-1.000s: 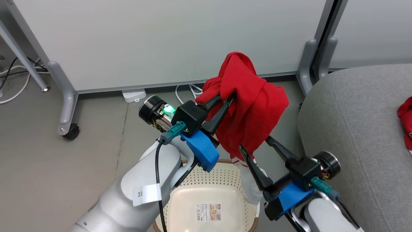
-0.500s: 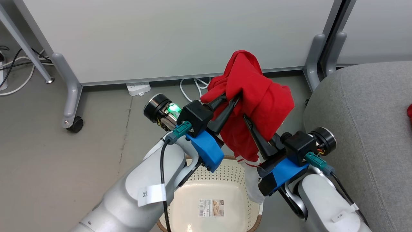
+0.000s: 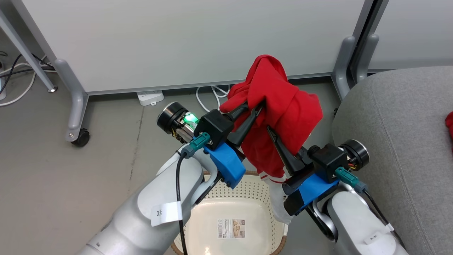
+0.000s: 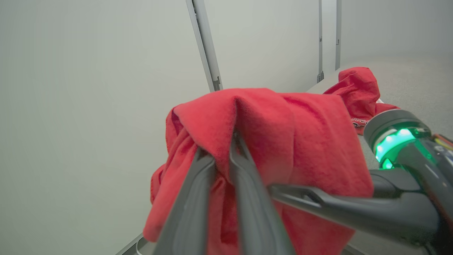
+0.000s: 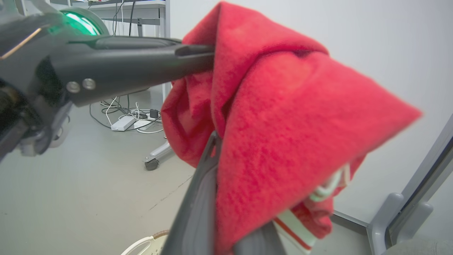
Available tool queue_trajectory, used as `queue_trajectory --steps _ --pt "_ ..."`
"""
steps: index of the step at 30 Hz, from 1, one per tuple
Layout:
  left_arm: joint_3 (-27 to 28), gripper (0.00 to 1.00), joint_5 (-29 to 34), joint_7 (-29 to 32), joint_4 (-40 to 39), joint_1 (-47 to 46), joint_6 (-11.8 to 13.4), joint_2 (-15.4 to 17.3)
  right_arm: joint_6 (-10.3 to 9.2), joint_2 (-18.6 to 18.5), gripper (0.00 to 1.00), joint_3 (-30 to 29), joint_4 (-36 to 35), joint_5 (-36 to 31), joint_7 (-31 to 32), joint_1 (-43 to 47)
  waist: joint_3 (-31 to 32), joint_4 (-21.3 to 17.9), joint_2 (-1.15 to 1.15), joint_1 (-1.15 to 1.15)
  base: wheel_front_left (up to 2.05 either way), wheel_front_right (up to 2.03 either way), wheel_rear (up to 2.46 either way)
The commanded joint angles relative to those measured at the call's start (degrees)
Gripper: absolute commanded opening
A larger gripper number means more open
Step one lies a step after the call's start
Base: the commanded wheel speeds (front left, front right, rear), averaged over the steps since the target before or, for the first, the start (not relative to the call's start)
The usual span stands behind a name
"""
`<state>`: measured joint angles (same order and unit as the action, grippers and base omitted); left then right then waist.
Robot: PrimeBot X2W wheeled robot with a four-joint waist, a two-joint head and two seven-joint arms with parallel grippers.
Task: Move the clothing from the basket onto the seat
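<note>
Red garment (image 3: 283, 106) is held aloft above the basket (image 3: 253, 189), striped hem hanging near its rim. Left gripper (image 3: 255, 105) and right gripper (image 3: 270, 129) are each clamped tight on the cloth. Second garment (image 4: 357, 88) is noted on the seat (image 3: 389, 141), right of the basket

place: office or lab | cues: wheeled partition (image 3: 177, 42), floor power strip (image 3: 150, 97)

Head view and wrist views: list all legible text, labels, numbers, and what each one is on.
"3", then one unclear character: white tag on the left forearm.
Sticker on the basket floor: print too small to read.
Small tag on the right forearm: marks too small to read.
Print on the red garment lying on the seat: blurred, unreadable.
</note>
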<state>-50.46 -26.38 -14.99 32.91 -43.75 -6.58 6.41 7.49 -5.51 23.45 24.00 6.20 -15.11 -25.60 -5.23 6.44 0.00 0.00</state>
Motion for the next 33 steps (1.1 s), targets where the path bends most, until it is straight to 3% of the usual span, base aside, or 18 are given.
queue_trajectory --steps 1,2,3,4,22,33 --pt "0.46 0.00 0.24 -0.29 0.08 -0.47 -0.23 0.04 0.01 -0.12 0.00 -0.02 -0.12 0.15 -0.06 -0.70 0.00 -0.04 0.00 0.00 0.00 0.00 0.00" --pt "0.54 0.00 0.28 -0.29 0.15 -0.43 -0.25 0.05 0.01 -0.13 0.00 -0.04 -0.14 0.15 -0.07 -0.70 0.01 -0.06 0.00 0.00 0.00 0.00 0.00" --pt "0.71 0.16 0.32 -0.29 0.22 -0.37 -0.23 0.03 0.01 -0.12 0.00 -0.06 -0.15 0.16 -0.06 -0.68 0.03 -0.09 0.00 0.00 0.00 0.00 0.00" --pt "0.75 1.00 0.52 -0.29 0.27 -0.35 -0.12 0.04 0.01 -0.12 0.00 -0.05 -0.16 0.18 -0.07 -0.64 0.04 -0.11 0.00 0.00 0.00 0.00 0.00" --pt "1.75 1.00 2.13 -0.29 0.44 -0.01 0.09 -0.16 0.01 -0.52 0.00 -0.58 -0.55 0.53 -0.07 -0.13 -0.69 -0.79 0.00 0.00 0.00 0.00 0.00" --pt "2.04 1.00 2.50 -0.28 0.35 -0.76 0.21 0.19 0.01 -0.56 0.00 -5.02 -2.08 -0.29 -0.07 -0.64 -3.48 -4.07 0.00 0.00 0.00 0.00 0.00"
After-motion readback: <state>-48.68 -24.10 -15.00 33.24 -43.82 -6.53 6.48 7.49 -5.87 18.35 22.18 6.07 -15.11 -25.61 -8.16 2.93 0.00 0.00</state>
